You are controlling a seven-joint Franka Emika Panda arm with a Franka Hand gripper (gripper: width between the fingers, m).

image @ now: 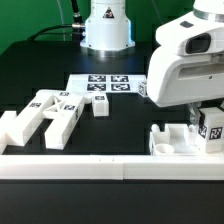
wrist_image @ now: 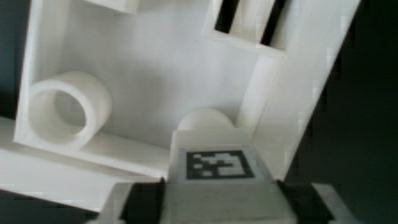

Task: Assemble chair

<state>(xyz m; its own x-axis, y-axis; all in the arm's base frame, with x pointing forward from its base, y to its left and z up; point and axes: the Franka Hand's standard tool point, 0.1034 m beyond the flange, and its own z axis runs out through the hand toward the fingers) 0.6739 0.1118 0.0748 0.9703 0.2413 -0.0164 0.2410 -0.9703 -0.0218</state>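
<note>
Several white chair pieces lie loose on the tabletop behind the long rail, all blocky, matt, hard plastic. By the rail, the pincer has its jaws closed against both flanks of an upright tagged block, probably to set it squarely at the end of the slab with the round socket

Black tabletop lies open between white blocky plastic pieces, exterior view's left, and white plastic slab, right; long white rail bounds the near side.
</note>
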